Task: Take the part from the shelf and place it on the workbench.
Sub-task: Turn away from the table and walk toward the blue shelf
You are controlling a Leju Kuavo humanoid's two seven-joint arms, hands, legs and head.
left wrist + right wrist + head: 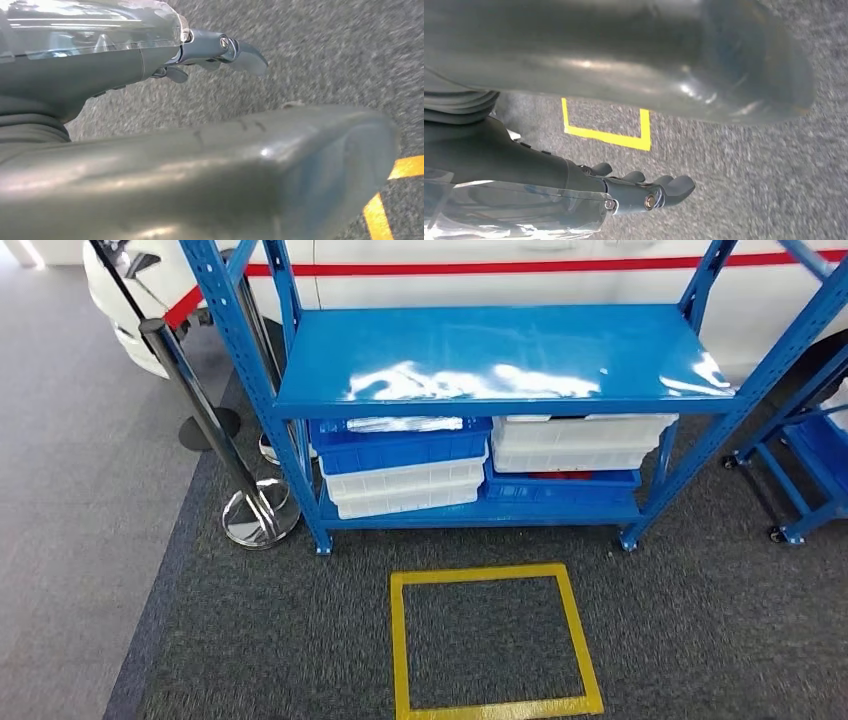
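Note:
A blue metal shelf [480, 355] stands ahead in the head view, its top board bare and shiny. On its lower board a blue bin [400, 445] holding something silvery sits on white bins [400, 490]; more white bins [580, 445] are stacked to the right above a blue tray [560, 490]. Which item is the part I cannot tell. My left hand [100, 70] hangs over grey carpet, fingers [240, 52] stretched out and holding nothing. My right hand [524, 165] hangs the same way, its fingers [659, 190] apart and empty.
A yellow taped square [400, 640] marks the carpet in front of the shelf; the tape [604, 136] lies below my right hand. A chrome stanchion [258, 515] stands at the shelf's left. A white vehicle with a red stripe [500, 270] is behind, a wheeled blue rack [810, 460] at right.

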